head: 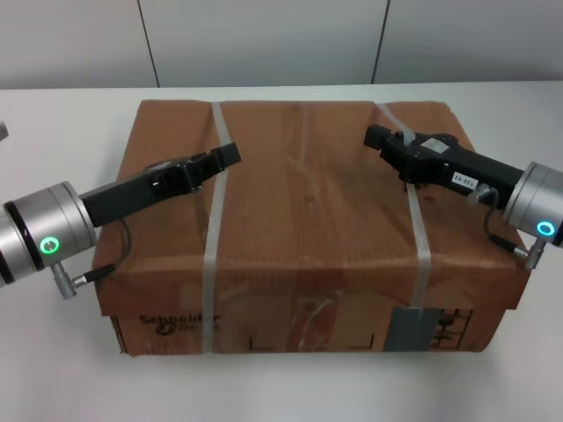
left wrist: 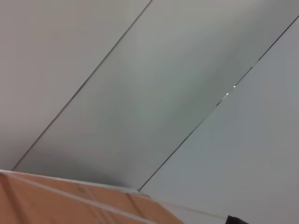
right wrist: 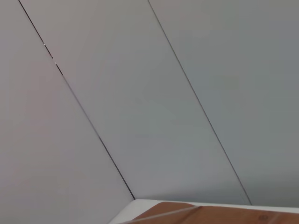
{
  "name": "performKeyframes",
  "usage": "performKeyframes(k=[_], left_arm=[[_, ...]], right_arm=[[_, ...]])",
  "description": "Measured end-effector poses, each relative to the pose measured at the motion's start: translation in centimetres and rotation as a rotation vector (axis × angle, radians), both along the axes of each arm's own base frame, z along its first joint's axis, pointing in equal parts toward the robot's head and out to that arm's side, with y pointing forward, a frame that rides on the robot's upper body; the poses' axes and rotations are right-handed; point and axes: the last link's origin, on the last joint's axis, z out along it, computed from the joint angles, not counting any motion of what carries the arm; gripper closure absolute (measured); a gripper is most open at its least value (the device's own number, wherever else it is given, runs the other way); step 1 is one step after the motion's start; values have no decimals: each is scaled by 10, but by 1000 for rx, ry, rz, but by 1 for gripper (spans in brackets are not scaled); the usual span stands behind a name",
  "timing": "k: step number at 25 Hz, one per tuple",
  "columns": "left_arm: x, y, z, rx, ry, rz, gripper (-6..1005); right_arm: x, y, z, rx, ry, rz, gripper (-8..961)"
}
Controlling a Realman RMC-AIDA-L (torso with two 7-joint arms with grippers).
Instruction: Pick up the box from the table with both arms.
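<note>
White table [head: 53,387] w/ box [head: 308,229], panelled wall [head: 264,40]

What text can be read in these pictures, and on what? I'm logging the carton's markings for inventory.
"Schneider" in black print on the front side of the box, near its left corner; a smaller line beneath it is too blurred to read.
Grey label on the same side: nothing readable.
Black marks beside the label: unreadable.
White label on the right pincer: characters too small to read.
Wrist views: no text.
</note>
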Motion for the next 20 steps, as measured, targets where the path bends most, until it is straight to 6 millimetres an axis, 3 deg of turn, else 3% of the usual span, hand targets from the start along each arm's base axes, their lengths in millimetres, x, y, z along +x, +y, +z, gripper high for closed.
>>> performKeyframes(k=[20], left_arm=[[4,0,3,11,-22,-21,904]], right_arm=[[-5,0,4,18,4,43,912]])
